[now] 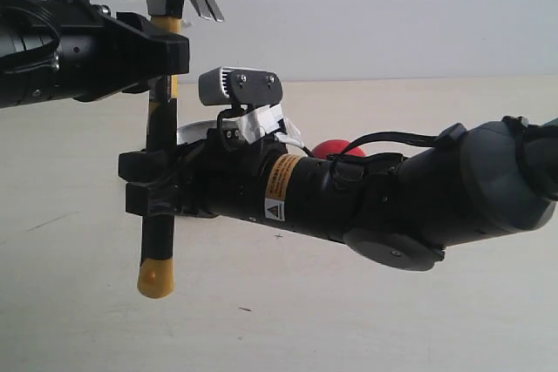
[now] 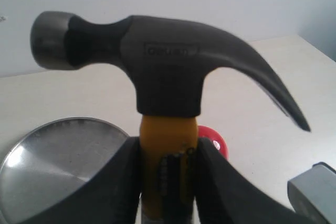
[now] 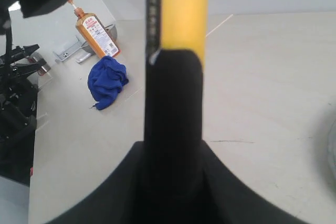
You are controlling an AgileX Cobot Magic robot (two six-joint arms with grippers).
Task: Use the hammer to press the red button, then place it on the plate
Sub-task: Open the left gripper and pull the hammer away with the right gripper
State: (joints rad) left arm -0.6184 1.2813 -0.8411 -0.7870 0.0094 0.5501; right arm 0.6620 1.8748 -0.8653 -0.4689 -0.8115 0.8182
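**Pale table, hammer up in the air**

Pale table [image 1: 392, 320] and a plain white wall [image 1: 392, 15] fill the scene. The hammer [image 1: 159, 128] stands straight up, high over the table and touching nothing below. Two pincers hold it at once. The left pincer [image 1: 166, 48] is closed on the yellow neck, just under the dark head. The right pincer [image 1: 150, 187] is closed on the black handle lower down, and the yellow end pokes out beneath it.

The red button [image 1: 336, 147] sits on the table behind the right arm, mostly hidden. The plate [image 1: 190, 132] lies behind the hammer and only a shiny sliver shows.

I think the job has only started. The hammer is picked up, but its head is far above the button, so the pressing looks not yet done. The hammer is not on the plate either, so that part is left too.

The outside view shows both arms and where each one grabs. The left wrist view shows much more of the plate, which has nothing on it, and a bit of the button beside the hammer neck. The right wrist view shows a blue cloth [image 3: 107, 80] and an orange bottle [image 3: 94, 35] far off, which the other views do not show.
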